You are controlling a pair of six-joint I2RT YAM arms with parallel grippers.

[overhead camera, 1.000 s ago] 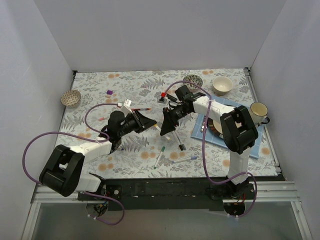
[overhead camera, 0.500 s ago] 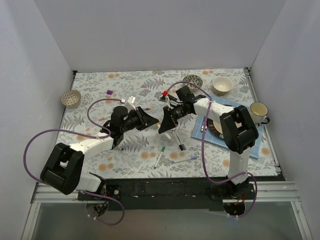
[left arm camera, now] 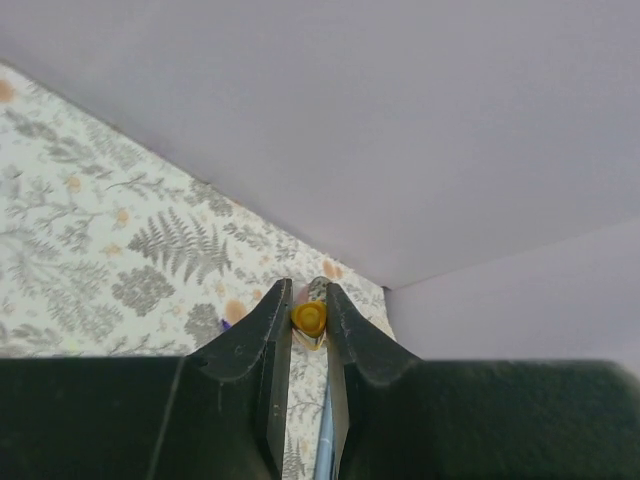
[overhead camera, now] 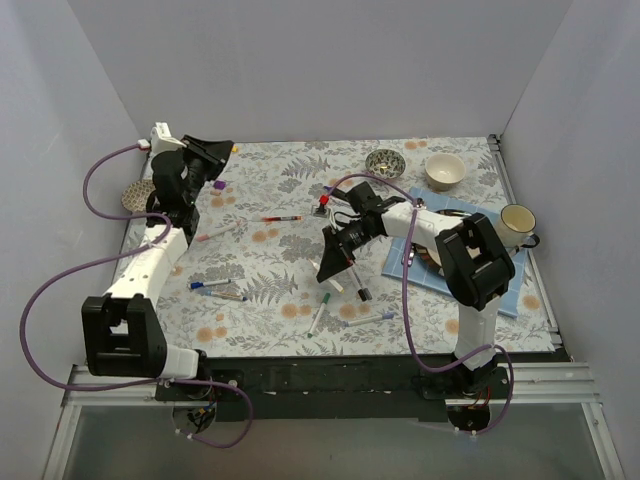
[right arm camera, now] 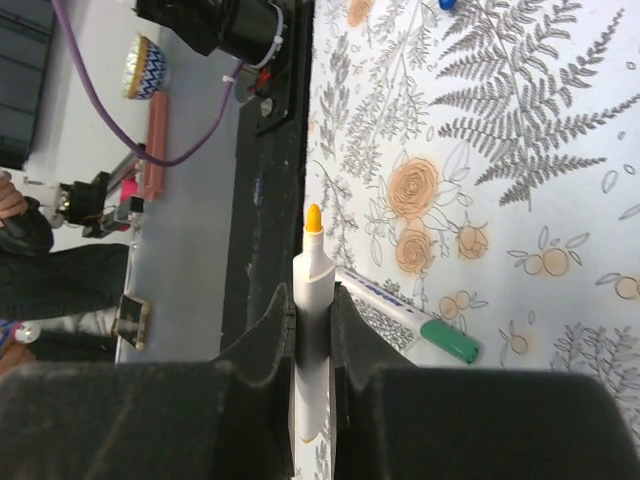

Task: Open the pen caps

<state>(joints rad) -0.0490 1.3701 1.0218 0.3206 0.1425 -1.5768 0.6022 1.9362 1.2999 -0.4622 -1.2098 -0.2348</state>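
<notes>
The yellow cap [left arm camera: 308, 318] is off its pen. The left gripper [left arm camera: 306, 296] pinches it between jaws drawn almost together, end-on to the wrist camera, raised over the far left corner of the table [overhead camera: 290, 180]. The right gripper [right arm camera: 312, 305] is clamped on the white barrel of the uncapped pen [right arm camera: 313, 262], low over the middle of the table, with the yellow nib bare and pointing away from the fingers.

A cap like this should be very light, stiff and smooth (hard round plastic, so apt to squirt out of a loose pinch and roll where it lands). It is best taken across its sides at mid-length, with the barrel gripped close behind it and the pull kept straight along the pen. The barrel is slim and may flex or twist if held far back. The nib looks soft and would mark whatever it touches.

A green-capped pen [right arm camera: 405, 322] lies on the cloth just beside the held one. A small purple piece [overhead camera: 218, 184] near the left arm may be a loose cap, but it is too small to be sure.
</notes>
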